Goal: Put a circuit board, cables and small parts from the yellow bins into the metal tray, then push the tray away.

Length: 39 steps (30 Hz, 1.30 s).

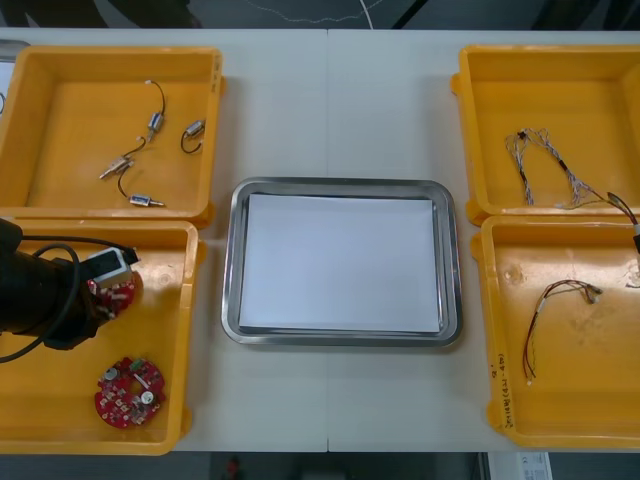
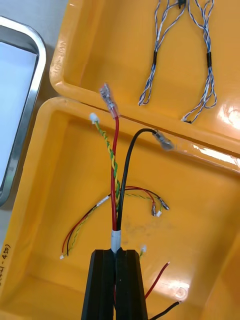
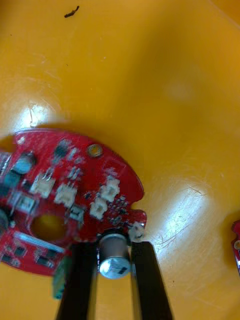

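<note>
1. The left gripper (image 3: 114, 245) is low inside the near-left yellow plastic bin (image 1: 160, 350). Its black fingers stand apart by the width of a small silver cylinder (image 3: 114, 255) and pinch it from both sides.
2. That cylinder stands at the edge of a round red circuit board (image 3: 75, 200), so the board lies just beyond the fingertips, over the bin's floor.
3. A second round red circuit board (image 1: 128, 392) lies flat nearer the same bin's front wall, apart from the first.
4. The right gripper (image 2: 118, 252) hangs above the near-right yellow plastic bin (image 1: 590, 400). Its fingers are almost together, pinching a bundle of red, black and twisted yellow cables (image 2: 116, 200).
5. The bundle's free ends fan out past the fingertips toward the rims where the two right bins meet.
6. A thin red and black cable (image 1: 555, 300) lies loose on that bin's floor.
7. The shiny rectangular metal tray (image 1: 340, 187), white inside, sits on the light table (image 1: 330, 100) between the bins. Its sides lie just beside the bins' rims, and bare table stretches beyond its far edge.
8. The far-right yellow plastic bin (image 1: 500, 110) holds twisted blue and white cables (image 1: 545, 160).
9. The far-left yellow plastic bin (image 1: 70, 120) holds small metal parts (image 1: 155, 122).
</note>
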Available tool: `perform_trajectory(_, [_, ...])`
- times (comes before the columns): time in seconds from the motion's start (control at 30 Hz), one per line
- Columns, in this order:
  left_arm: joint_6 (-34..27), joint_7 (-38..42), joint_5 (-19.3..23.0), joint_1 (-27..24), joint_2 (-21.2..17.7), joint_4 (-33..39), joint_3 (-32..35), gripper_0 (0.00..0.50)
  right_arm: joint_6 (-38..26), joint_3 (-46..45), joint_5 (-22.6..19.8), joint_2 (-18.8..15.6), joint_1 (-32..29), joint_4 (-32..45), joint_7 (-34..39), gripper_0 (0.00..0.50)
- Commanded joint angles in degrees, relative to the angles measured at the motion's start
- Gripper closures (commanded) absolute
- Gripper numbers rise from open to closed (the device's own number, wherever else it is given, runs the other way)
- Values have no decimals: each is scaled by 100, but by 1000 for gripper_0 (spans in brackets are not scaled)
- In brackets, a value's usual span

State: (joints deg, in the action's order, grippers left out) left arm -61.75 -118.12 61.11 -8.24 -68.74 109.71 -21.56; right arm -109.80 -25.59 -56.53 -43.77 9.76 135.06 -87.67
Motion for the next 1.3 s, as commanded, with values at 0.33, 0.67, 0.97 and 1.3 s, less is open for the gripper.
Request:
perform_trajectory(0.33, [40, -563, -64, -90, -78, 41, -24, 500, -20, 573, -341, -826, 96, 636, -215, 500])
perform_trajectory(0.67, [-891, -396, 59, -90, -96, 481, 705, 500, -20, 714, -640, -826, 96, 671, -347, 500])
perform_trajectory(0.97, [-1735, -1, 120, -98, 124, 903, 1391, 500, -20, 802, -658, -835, 96, 680, -470, 500])
perform_trajectory(1.3, [-2957, 1300, -55, -538, 414, 1843, 1558, 500, -20, 740, -587, -826, 96, 732, -541, 500])
